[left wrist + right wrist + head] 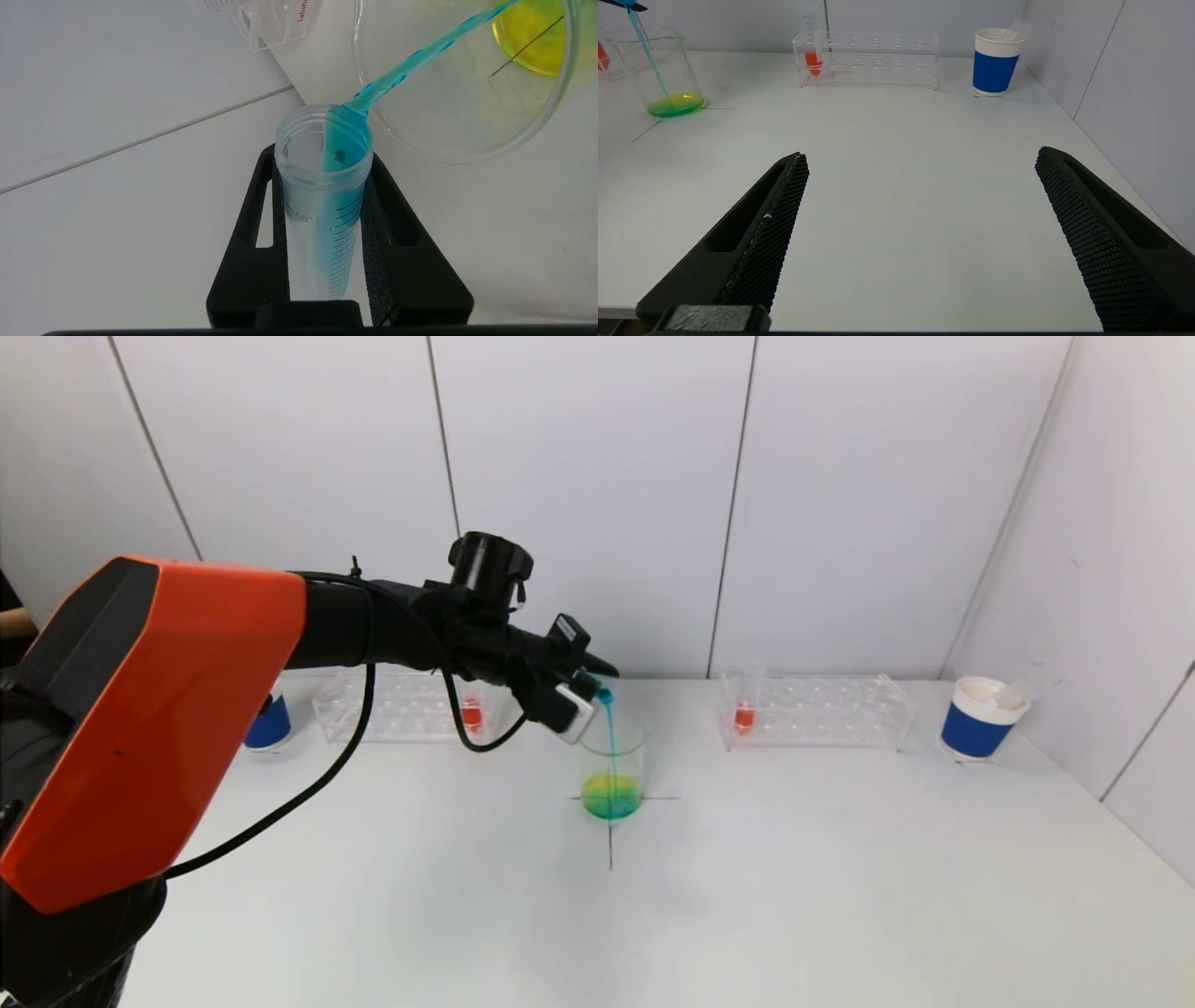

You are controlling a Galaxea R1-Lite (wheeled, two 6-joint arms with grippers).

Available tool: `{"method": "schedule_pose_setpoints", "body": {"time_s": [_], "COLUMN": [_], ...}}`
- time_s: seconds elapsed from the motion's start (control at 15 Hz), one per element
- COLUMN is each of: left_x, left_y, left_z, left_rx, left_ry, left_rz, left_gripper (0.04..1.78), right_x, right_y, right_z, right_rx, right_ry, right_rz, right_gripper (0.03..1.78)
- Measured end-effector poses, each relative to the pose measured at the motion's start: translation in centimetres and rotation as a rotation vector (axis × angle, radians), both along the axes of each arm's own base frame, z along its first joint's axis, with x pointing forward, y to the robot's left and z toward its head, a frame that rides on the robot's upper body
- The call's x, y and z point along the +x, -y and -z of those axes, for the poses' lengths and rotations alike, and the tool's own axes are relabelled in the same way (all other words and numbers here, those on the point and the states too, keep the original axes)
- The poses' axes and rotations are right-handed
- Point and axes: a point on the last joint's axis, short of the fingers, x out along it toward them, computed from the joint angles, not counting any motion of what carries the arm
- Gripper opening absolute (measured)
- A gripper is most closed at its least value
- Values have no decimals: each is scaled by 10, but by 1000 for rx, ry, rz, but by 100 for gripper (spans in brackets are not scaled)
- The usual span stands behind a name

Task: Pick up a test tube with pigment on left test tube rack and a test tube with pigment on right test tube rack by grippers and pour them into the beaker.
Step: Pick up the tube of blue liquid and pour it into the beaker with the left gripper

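Head view: left pincer (597, 689) clamped on tipped test tube (324, 196), mouth toward beaker (611, 775).

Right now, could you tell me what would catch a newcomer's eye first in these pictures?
The blue stream pouring from the tilted tube held in the left gripper into the beaker at the table's middle, over a yellow-green pool. Next, the orange-red tube standing in the right rack. The right gripper hovers open over bare table.
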Motion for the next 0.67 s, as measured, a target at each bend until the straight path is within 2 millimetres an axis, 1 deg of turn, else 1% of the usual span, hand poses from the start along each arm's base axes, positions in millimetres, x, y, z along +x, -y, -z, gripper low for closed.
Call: {"method": "schedule_pose_setpoints", "body": {"time_s": [0.67], "left_x": [-3], "left_y": [-2], "left_z": [-5], "left_rx": [35], "left_ry": [39], "left_rz": [-4], "left_gripper": [46], "right_x": [0], "right_y": [0], "right_z": [0], "right_rx": [0], "right_ry": [0], "right_rz": [0], "right_gripper": [177]}}
